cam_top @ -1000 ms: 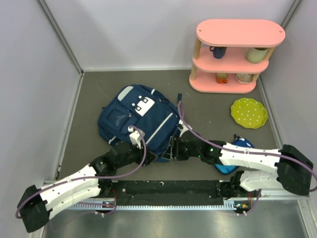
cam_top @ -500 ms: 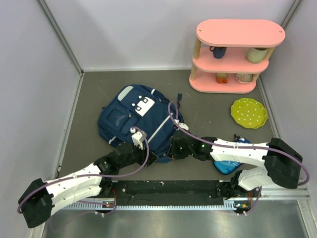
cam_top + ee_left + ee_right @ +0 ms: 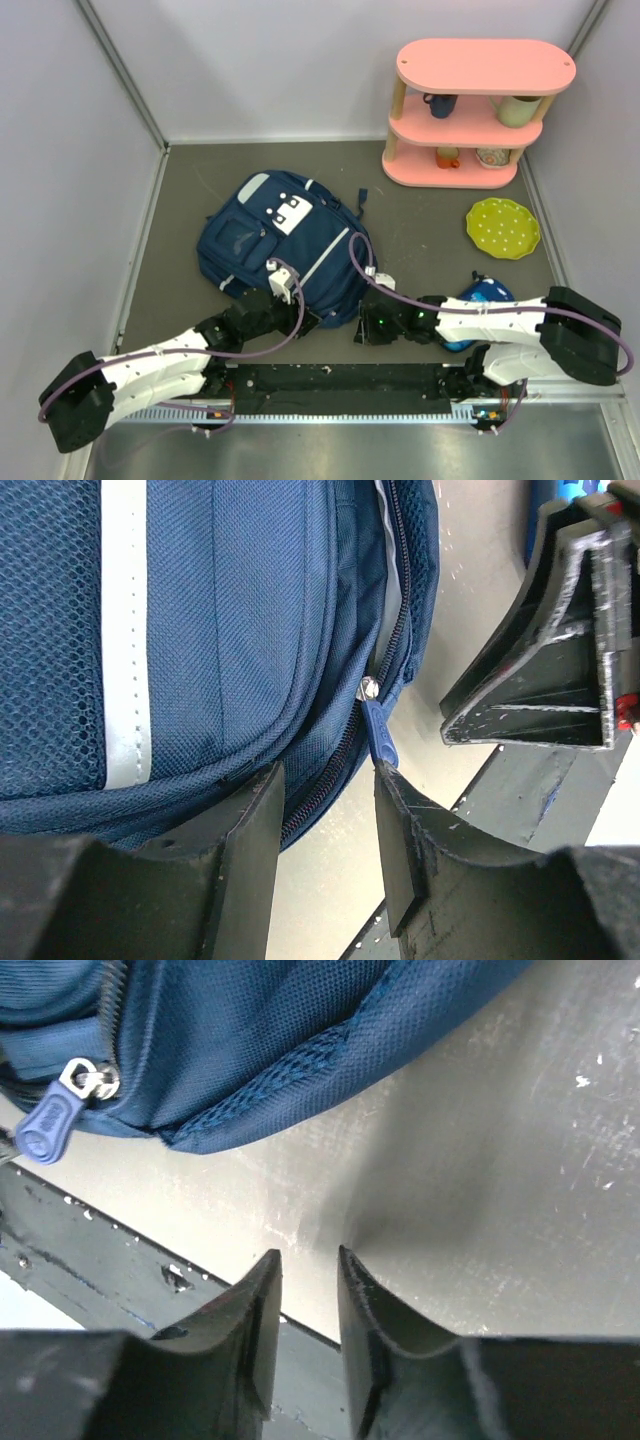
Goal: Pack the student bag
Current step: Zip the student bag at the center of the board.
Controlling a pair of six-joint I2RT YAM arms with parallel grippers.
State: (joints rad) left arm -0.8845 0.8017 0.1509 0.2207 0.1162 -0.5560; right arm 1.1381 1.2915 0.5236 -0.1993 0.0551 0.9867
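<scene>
On table, student bag: navy weave, mesh.

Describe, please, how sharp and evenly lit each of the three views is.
Top external: soft, even light, sharp throughout, the student bag crisp. Left wrist: bag weave sharp, left end effector dark and soft. Right wrist: table glares pale, right end effector blurred.

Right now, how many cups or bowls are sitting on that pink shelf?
4. Middle tier of the pink shelf: dark blue mug left, pale green mug right. Bottom tier: orange cup left, patterned bowl right. Others may hide behind.
</scene>
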